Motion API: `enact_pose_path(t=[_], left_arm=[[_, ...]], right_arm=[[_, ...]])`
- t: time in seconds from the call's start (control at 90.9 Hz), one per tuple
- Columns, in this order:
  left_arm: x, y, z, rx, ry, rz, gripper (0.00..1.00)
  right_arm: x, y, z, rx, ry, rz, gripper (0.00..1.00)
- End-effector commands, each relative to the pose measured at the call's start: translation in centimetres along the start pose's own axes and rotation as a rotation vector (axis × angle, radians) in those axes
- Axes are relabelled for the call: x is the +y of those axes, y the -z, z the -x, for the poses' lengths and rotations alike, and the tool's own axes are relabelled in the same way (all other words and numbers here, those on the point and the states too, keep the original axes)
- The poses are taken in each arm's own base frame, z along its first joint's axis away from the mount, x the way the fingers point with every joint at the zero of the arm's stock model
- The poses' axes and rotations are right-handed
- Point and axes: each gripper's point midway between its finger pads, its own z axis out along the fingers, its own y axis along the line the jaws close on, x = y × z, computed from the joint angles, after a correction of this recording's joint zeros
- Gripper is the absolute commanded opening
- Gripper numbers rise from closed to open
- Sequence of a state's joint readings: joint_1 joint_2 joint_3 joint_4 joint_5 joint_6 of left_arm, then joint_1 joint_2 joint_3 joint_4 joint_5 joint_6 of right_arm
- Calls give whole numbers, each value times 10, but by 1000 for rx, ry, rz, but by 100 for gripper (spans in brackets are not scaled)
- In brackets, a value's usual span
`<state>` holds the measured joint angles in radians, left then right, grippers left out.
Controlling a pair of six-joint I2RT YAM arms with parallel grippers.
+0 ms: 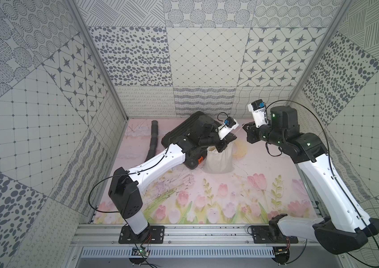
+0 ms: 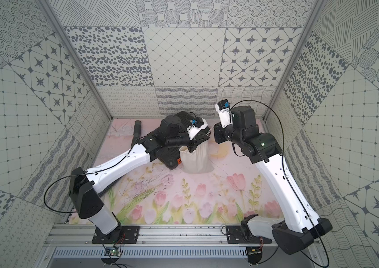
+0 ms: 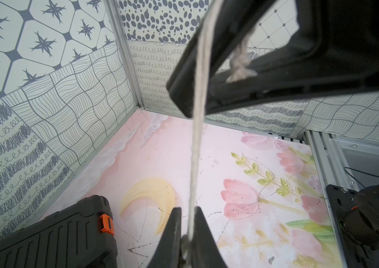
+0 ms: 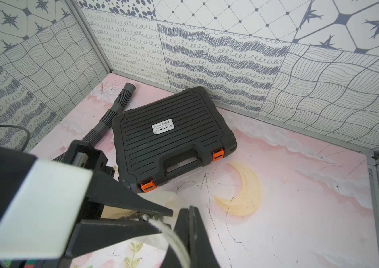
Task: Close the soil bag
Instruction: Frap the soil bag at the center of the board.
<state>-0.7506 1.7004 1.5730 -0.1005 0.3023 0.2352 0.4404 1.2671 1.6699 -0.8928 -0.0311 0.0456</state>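
Observation:
The soil bag [image 1: 219, 160] [image 2: 197, 160], an off-white cloth sack, stands upright mid-table just right of the black case. My left gripper [image 1: 233, 138] [image 2: 204, 138] hovers over its mouth and is slightly open around the white drawstring cord [image 3: 195, 157], which runs out from between its jaws [image 3: 188, 208]. The cord stretches straight across to my right gripper [image 1: 244, 126] [image 4: 189, 208], whose jaws are pressed together with the cord [image 4: 174, 239] running in at their base. A frayed knot [image 3: 241, 70] shows by the right gripper's fingers [image 3: 207, 69]. Part of the bag cloth [image 4: 163, 198] shows behind the left gripper [image 4: 158, 218].
A black ribbed case with orange latches [image 4: 172, 139] [image 3: 44, 236] lies behind and left of the bag, partly under my left arm in both top views. A dark corrugated hose [image 1: 152, 141] [image 4: 114, 109] lies at the back left. Patterned walls close in three sides.

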Motion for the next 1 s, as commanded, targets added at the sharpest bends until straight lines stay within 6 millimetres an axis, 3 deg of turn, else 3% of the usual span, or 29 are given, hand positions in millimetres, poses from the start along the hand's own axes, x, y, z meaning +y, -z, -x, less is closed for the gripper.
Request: enact_pose_path(t=[0.0,0.44,0.605,0.869,0.99], left_arm=[[-4,3,-50,190,33,7,10],[0,14,-52,223,-6,41,6],[0,19,-57,239,-17,49,0],[-11,21,-42,228,19,-16,0],[-11,24,-45,250,16,-19,0]], right_arm=[[-7,36,65,-250,-24,-25,0],[-13,37,69,-258,-31,-38,0],[-15,35,68,-253,-46,-35,0],[-8,3,25,-131,-68,22,0],[-14,2,18,-122,-85,1,0]])
